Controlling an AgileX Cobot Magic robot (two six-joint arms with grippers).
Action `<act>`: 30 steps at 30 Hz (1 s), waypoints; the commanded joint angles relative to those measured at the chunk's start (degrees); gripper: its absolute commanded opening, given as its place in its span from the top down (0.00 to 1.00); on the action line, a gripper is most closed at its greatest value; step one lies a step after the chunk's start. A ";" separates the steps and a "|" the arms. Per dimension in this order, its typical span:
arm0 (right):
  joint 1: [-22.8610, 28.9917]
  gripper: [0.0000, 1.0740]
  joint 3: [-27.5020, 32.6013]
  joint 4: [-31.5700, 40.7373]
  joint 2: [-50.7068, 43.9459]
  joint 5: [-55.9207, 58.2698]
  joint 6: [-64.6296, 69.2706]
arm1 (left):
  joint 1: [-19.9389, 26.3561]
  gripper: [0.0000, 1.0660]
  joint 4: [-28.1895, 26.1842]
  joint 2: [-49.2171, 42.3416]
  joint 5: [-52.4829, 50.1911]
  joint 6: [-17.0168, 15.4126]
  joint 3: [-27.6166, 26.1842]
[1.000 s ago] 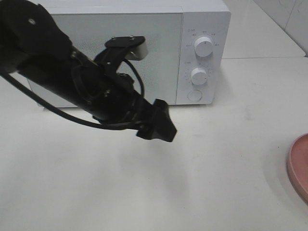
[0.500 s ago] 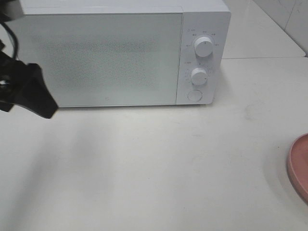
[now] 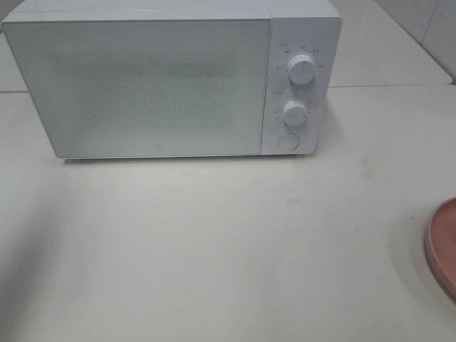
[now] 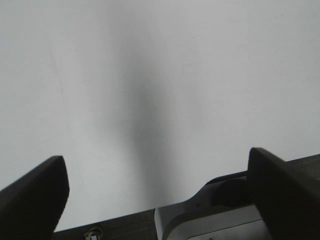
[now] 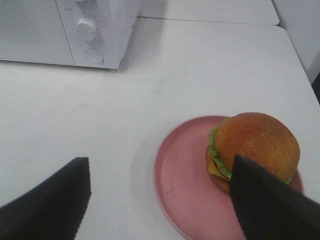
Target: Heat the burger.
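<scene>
Right gripper (image 5: 160,200) hangs over the near right part of the table (image 3: 214,249), jaws wide apart, nothing between them, touching nothing. Just under and beyond it sits the pink plate (image 5: 182,185), with the burger (image 5: 254,150) on the plate's right half: brown bun on top, green lettuce and an orange layer showing at the side. One dark finger (image 5: 272,205) overlaps the burger's near edge in the right wrist view, but contact cannot be told. In the high view only the plate's rim (image 3: 443,246) shows at the right edge; the burger is out of that picture.

Left gripper (image 4: 157,197) also has jaws wide apart, empty, over bare white table with a soft shadow; it is out of the high view.

Far side: white microwave (image 3: 142,85), door closed, two round knobs (image 3: 301,70) one above the other on its right panel, a round button (image 3: 288,141) below them. Small marks ring the knobs, too small to read. No brand legible.
</scene>
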 commanded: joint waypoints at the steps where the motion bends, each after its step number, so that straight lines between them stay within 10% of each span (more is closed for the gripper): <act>1: -0.46 0.30 0.11 0.11 -1.78 0.00 -0.63 | 0.11 0.17 3.32 -5.04 0.86 -2.81 4.41; 30: -0.46 0.30 0.11 0.11 -1.78 0.00 -0.63 | 0.06 0.17 5.50 -52.43 -5.56 -4.24 26.24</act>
